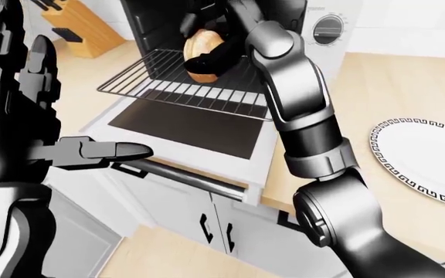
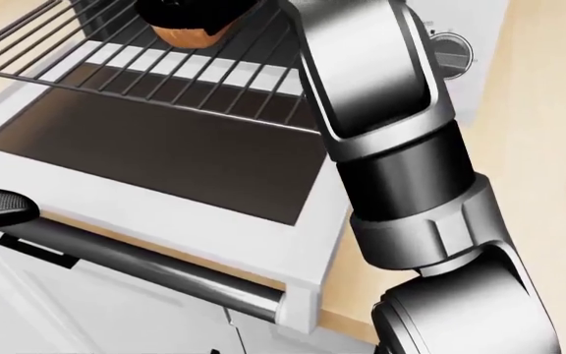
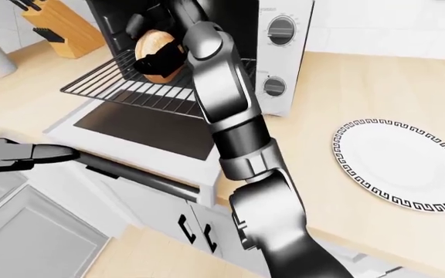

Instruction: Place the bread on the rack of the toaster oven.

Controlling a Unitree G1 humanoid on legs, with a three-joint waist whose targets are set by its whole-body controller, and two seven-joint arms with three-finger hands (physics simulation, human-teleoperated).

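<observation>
Thin dark metal wire for the rack point(image 1: 184, 87); glossy white casing on the toaster oven point(image 3: 284, 52) (dark glass panel in its door point(image 1: 188, 121)); pale matt wood-look counter point(image 3: 346, 92); glossy plate point(image 3: 404, 162); matt golden crust on the bread point(image 3: 156, 49).
</observation>
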